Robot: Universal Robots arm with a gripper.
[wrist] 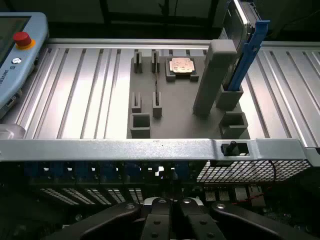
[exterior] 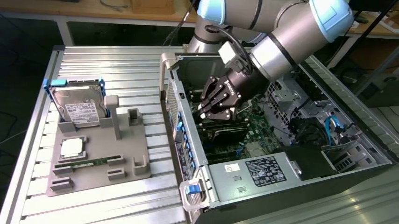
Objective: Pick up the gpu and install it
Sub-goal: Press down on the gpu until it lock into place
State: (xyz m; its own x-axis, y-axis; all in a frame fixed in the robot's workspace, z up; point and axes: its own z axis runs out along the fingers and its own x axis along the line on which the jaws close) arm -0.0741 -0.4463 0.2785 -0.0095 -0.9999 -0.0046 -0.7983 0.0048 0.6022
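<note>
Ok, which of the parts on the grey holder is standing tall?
The silver hard drive in its blue frame: it stands upright, well above the grey holder. The square chip and the green memory stick sit low.

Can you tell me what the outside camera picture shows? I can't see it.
The robot's gripper reaches down inside an open computer case, just above its circuit boards. On the exterior view's left, a grey holder tray on a metal table holds an upright hard drive.
</note>
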